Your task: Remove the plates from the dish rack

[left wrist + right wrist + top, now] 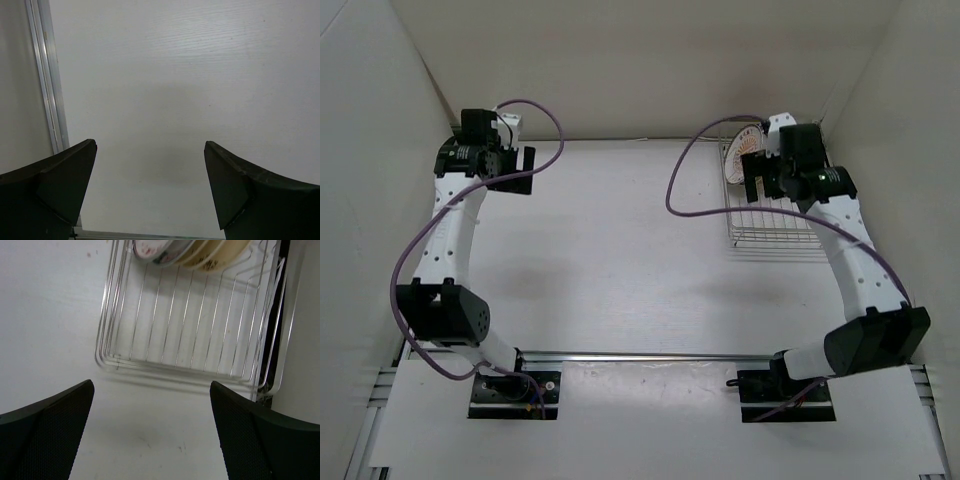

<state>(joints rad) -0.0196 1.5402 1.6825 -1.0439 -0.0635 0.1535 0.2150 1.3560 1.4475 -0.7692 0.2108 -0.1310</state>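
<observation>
The dish rack [775, 222] is a silvery wire rack at the back right of the table. Several plates [740, 155] stand on edge at its far end. In the right wrist view the rack [190, 330] lies just ahead, its near part bare wire. At its far end stand a white plate with a reddish pattern [149, 247], one with a dark rim [172, 256] and cream ones [220, 255]. My right gripper [151, 383] hangs open above the table in front of the rack [765, 182]. My left gripper [150, 143] is open over bare table at the back left [515, 170].
White walls close in the table at the back and both sides. An aluminium rail [50, 100] runs along the table's left edge by the left gripper. Purple cables [685, 175] loop from both wrists. A metal bar [650, 355] crosses between the arm bases.
</observation>
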